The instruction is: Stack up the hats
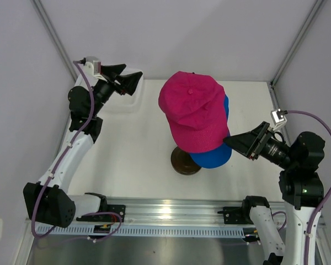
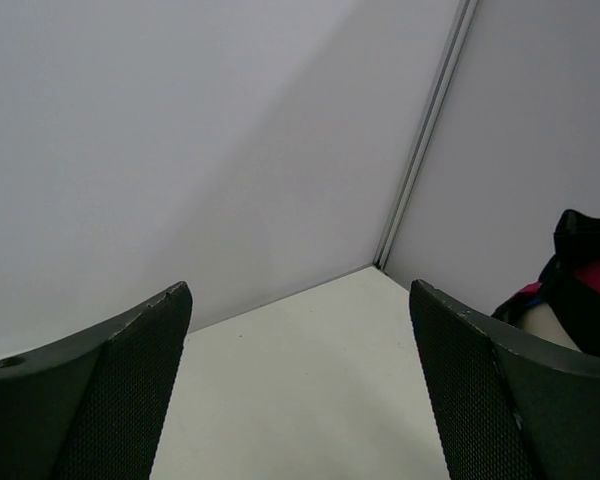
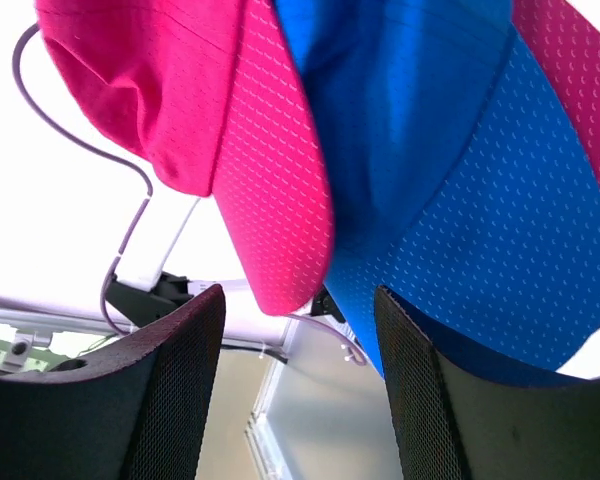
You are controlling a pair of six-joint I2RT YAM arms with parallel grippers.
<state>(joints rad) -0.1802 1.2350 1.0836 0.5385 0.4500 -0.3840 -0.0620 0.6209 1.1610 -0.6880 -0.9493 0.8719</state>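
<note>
Three stacked hats, pink hat (image 1: 193, 110) over blue hat (image 1: 212, 157) over another pink hat, dark round base (image 1: 182, 163) below; left jaws, right jaws parted, empty.

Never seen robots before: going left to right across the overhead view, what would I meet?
Left arm's black two-finger gripper, magenta pink cloth baseball cap, right arm's black two-finger gripper.

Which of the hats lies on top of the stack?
A magenta pink hat is on top. It covers the royal blue hat, of which only the brim and one side edge show beneath it.
</note>
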